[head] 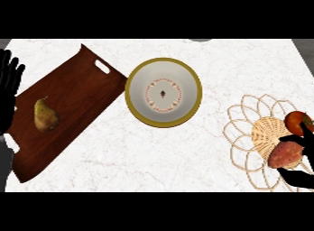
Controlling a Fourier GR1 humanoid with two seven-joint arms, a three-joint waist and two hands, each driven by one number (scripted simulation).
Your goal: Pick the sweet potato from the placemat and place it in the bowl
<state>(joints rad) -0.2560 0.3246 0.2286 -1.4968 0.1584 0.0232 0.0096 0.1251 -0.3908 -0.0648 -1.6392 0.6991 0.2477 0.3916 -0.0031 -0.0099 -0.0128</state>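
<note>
Sweet potato [285, 154] sat on the woven placemat [243, 135] at counter [153, 158] right, just below a tomato [297, 121], well apart from the bowl [163, 92] at center. Right hand [307, 155] was curled round it, thumb and fingers pinching the sides; couldn't tell if it was lifted off the mat yet. Long axis ran diagonal, fat end toward lower-left, narrower end up-right under the hand. Prob stiff, fairly dense, matte skin so not slippery, not fragile. Tapered shape, so best hold is across the thick mid-section, approx where the fingers were. Left hand [3, 88] was resting at the left edge, fingers straight and spread, next to the wooden tray [80, 81] w/ a pear [45, 115] on it.
</note>
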